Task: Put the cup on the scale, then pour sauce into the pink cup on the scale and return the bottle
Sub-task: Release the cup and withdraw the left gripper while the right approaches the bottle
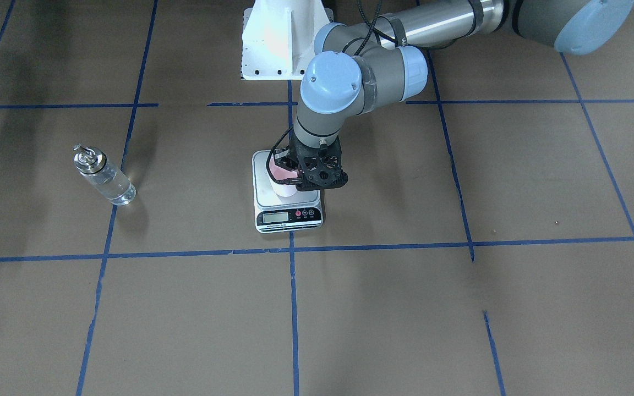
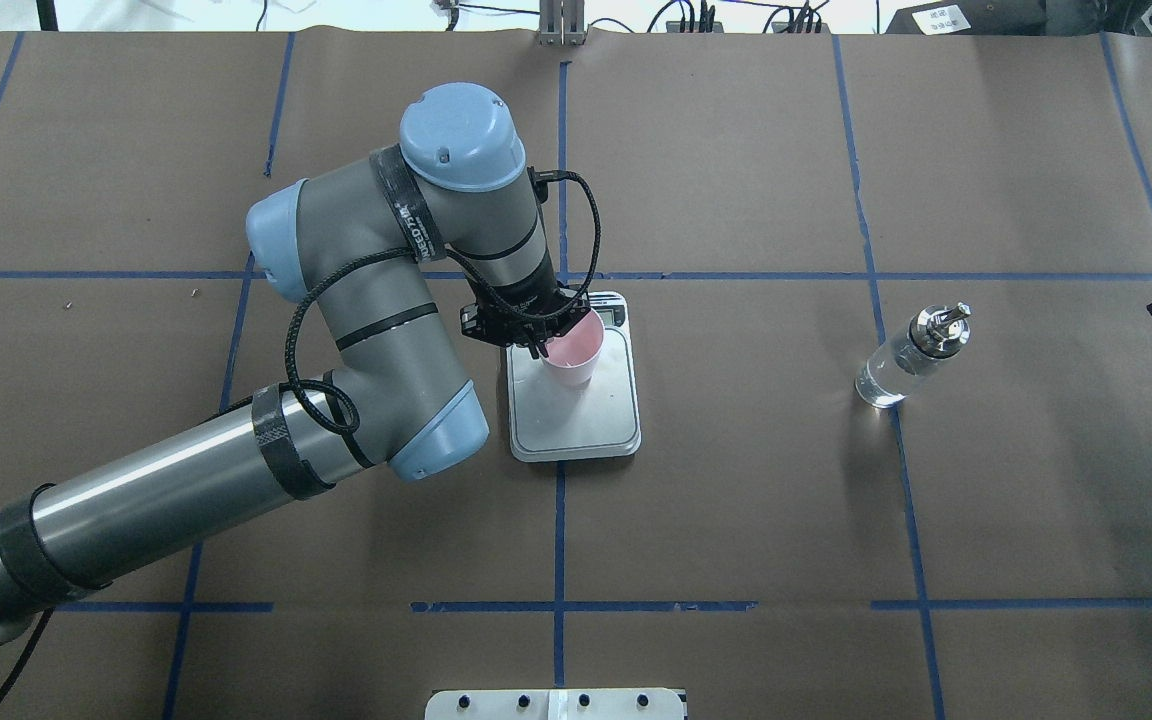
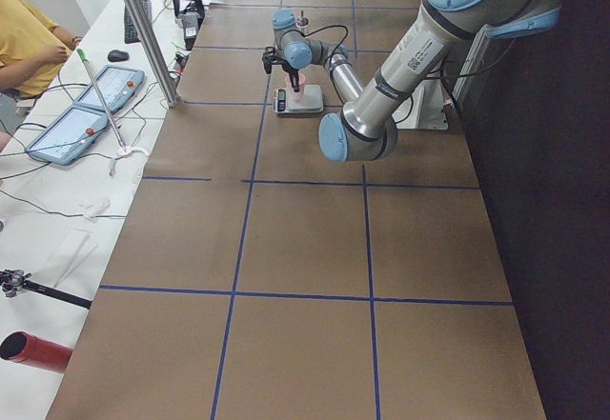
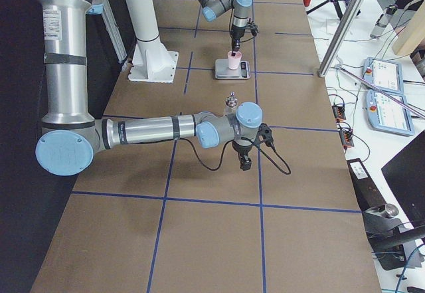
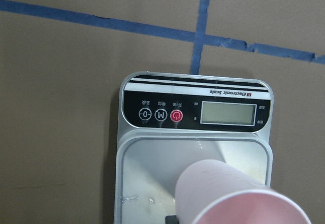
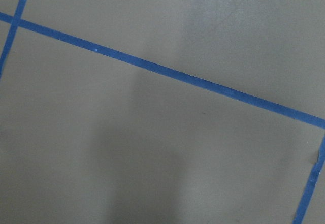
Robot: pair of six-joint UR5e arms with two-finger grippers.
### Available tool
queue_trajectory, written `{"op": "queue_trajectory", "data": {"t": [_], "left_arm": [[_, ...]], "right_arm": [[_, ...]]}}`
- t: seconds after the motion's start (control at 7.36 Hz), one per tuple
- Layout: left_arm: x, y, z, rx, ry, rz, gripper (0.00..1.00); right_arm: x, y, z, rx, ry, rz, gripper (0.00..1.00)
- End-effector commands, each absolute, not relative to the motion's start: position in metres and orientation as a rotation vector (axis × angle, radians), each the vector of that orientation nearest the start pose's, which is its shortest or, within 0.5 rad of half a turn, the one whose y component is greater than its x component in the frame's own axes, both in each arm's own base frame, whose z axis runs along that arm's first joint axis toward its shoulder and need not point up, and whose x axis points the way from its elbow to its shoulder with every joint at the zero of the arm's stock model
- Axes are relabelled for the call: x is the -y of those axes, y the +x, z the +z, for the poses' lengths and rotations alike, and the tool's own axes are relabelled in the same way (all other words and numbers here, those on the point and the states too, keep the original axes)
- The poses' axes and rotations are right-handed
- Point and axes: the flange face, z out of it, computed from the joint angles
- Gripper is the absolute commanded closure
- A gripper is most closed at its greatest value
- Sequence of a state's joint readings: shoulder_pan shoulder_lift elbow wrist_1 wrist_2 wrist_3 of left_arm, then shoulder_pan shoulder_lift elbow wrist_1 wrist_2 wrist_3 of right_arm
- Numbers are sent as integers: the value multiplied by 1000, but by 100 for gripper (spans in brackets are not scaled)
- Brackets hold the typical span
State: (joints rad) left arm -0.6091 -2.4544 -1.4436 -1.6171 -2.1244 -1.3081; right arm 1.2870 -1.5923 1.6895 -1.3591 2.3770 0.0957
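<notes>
The pale pink cup (image 1: 284, 188) stands upright at the middle of the scale (image 1: 265, 192), close to its display end; I cannot tell whether its base touches the silver platform. My left gripper (image 1: 289, 171) is shut on the cup's rim from above. In the overhead view the cup (image 2: 574, 352), the scale (image 2: 576, 425) and the left gripper (image 2: 536, 338) show the same. The left wrist view shows the cup (image 5: 228, 193) over the scale (image 5: 152, 168). The glass bottle (image 2: 908, 358) of clear sauce stands alone, far from the scale. My right gripper (image 4: 244, 163) hovers over bare table near the bottle (image 4: 232, 100); it is open.
Brown paper with blue tape lines (image 1: 293, 250) covers the table. The white robot base mount (image 1: 278, 38) stands behind the scale. A metal pole (image 3: 143, 30), tablets and a seated person (image 3: 29, 39) are along the operators' side.
</notes>
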Motion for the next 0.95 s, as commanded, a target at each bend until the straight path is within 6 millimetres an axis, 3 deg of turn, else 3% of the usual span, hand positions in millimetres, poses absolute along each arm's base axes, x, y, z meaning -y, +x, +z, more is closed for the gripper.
{"op": "queue_trajectory", "data": {"t": [0.0,0.14,0.27,0.54,0.81], "left_arm": [[491,563,152,-928,-147,-101,75],[491,562,151,-930,-146,-100,52],[488,559,162,-927,-151,-100,34],[471,525,122,-1010,-121,-105,27],[448,436,135,-1094,-54,-128,26]], "right_arm": [[494,-80,586,843,132,-297,0],[494,-80,585,845,133,-298,0],[493,-80,584,844,137,-302,0],[492,-80,572,847,164,-317,0],[489,-85,551,939,195,-319,0]]}}
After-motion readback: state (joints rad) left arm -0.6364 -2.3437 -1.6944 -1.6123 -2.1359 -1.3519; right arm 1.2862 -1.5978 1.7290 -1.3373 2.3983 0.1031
